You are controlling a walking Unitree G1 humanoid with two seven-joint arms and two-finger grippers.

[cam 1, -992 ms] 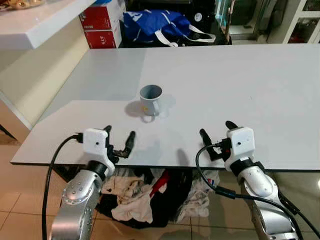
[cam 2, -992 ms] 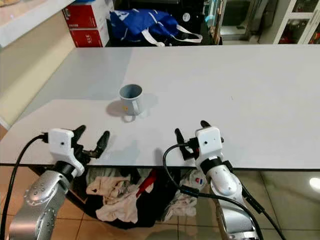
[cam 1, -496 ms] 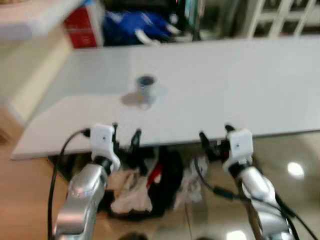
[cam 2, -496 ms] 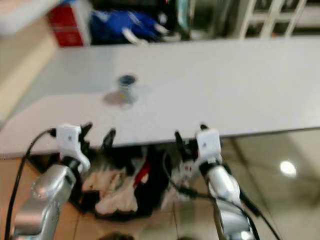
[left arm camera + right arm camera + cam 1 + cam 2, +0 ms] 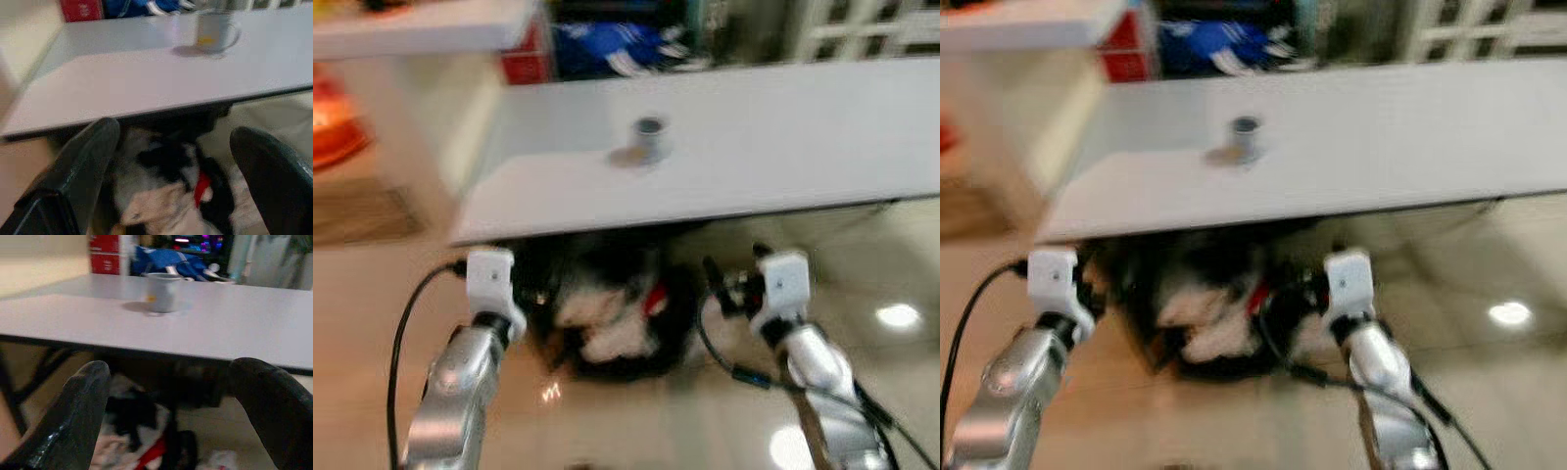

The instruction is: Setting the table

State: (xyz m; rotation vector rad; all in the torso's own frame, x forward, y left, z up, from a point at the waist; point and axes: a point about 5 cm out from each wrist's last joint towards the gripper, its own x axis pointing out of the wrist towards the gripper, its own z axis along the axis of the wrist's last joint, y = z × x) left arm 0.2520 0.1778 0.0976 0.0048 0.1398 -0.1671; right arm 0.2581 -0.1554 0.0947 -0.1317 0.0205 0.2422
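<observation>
The robot is standing back from the white table (image 5: pixel 803 147), its near edge now ahead of both grippers, open floor between. The mug (image 5: pixel 650 138) is sitting on the table's left part. Left gripper (image 5: pixel 176 161) and right gripper (image 5: pixel 171 401) are hanging spread apart, empty. Everything is blurring; the laundry pile (image 5: pixel 607 323) underneath is hard to read. Earlier the grippers were over the tabletop.

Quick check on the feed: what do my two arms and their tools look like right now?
Both arms are silver metal with a white boxy wrist block. Each tool, left tool and right tool, has two long, rounded black fingers. A black cable loops from each wrist.
</observation>
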